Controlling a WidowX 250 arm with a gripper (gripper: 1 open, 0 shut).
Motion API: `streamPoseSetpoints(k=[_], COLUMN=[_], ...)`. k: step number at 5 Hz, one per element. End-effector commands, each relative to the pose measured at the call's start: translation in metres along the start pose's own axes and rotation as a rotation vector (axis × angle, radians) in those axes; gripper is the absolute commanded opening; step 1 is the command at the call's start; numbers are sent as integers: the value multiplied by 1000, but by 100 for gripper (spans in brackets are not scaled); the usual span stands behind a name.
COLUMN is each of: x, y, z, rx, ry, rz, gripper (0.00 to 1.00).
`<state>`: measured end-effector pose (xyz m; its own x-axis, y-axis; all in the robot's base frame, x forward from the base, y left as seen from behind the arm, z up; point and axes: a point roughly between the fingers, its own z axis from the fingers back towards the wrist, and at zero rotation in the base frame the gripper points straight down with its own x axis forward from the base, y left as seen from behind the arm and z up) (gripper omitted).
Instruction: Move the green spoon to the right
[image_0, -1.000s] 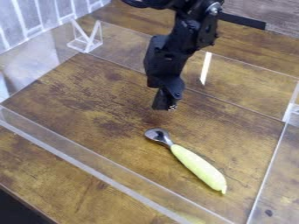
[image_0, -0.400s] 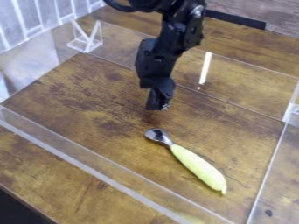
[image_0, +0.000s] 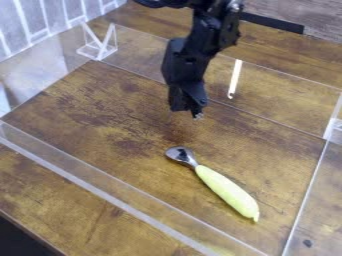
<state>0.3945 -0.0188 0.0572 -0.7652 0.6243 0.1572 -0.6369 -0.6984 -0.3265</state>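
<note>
The green spoon lies on the wooden table at the front right. Its metal bowl points toward the back left, and its yellow-green handle runs to the front right. My gripper hangs above the table behind the spoon, apart from it, pointing steeply down. Its dark fingers are shut with nothing between them.
A low clear plastic wall frames the work area at the front and sides. A clear plastic stand sits at the back left. A thin white upright strip stands just right of the arm.
The gripper's fingers have closed together over the last second. The arm has stayed over nearly the same spot behind the spoon. The spoon has not moved.
</note>
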Motion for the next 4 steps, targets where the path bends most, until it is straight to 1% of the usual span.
streamPoseSetpoints(k=[1, 2, 3, 4], x=[-5, 2, 6, 9], y=[8, 4, -4, -13], z=[16, 12, 5, 0], rx=[-13, -4, -8, -12], ry=[27, 51, 76, 99], rz=[31, -22, -76, -130], gripper=[100, 100, 0, 0])
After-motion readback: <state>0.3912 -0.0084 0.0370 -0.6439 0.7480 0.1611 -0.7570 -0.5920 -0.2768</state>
